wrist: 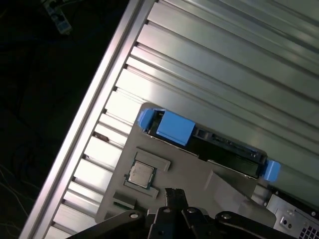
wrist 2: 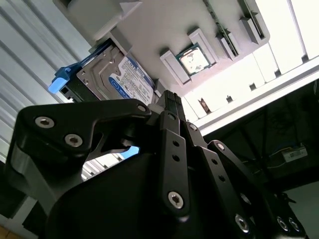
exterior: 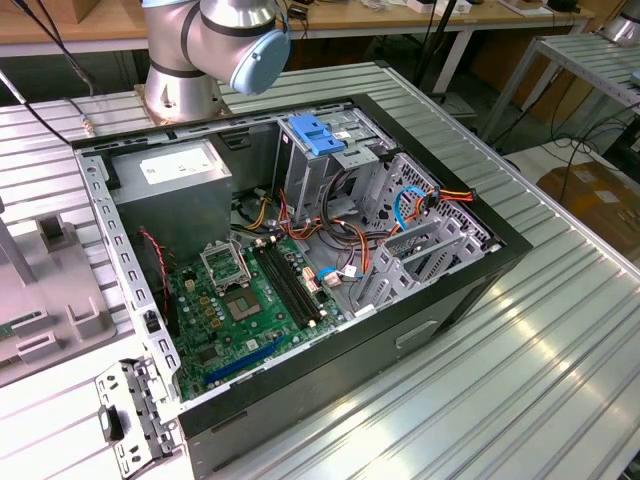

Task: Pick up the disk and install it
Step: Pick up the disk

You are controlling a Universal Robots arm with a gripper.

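The disk (wrist 2: 122, 79) has not been picked up: it stands on its edge in a slot along one edge of a grey holder (wrist 2: 159, 30), its blue-and-white label facing out in the second wrist view and a blue rail (wrist 2: 62, 79) jutting from one end. In the first wrist view I see it edge-on, a dark strip with a blue piece at each end, running along the holder's edge that lies farthest from the gripper (wrist: 174, 193). The gripper hangs over the holder, apart from the disk. Its black tips are drawn together into one narrow point with nothing between them. A small square chip (wrist: 141, 174) sits in a pocket of the same holder, just beside the gripper's tip as the first wrist view shows it. The holder rests on the ribbed metal worktop (exterior: 560, 340), close to one of its long edges. In the exterior view it lies at the worktop's left edge. The middle of the worktop is taken up by an open computer case (exterior: 330, 380) lying on its side. Inside it, a green board (exterior: 235, 305) covers the floor, a grey power box (exterior: 170, 175) fills the corner nearest the arm's base (exterior: 180, 95), and a bare blue bracket (exterior: 315, 135) sits on top of the metal bays along the case's far wall.
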